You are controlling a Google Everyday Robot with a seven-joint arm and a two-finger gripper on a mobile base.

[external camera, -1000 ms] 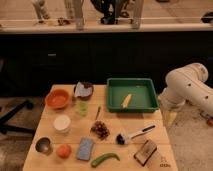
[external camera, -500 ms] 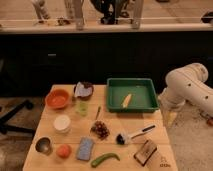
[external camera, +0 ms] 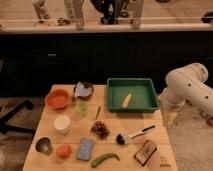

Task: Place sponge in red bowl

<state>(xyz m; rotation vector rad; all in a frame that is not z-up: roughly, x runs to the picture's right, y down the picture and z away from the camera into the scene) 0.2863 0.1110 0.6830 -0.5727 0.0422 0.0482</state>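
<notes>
Blue sponge at table front, red bowl far-left, fingers released beside rt edge.

Dim warm light from above on the table, deep shadow behind it

No legible text anywhere.

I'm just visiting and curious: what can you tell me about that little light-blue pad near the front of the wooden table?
The small flat light-blue rectangular sponge has rounded corners and looks soft. It lies flat, slightly askew, near the front of the wooden table, close between a round orange fruit and a long green vegetable; whether they touch is unclear. Nothing holds it: the robot's end effector hangs off the table's right side.
</notes>
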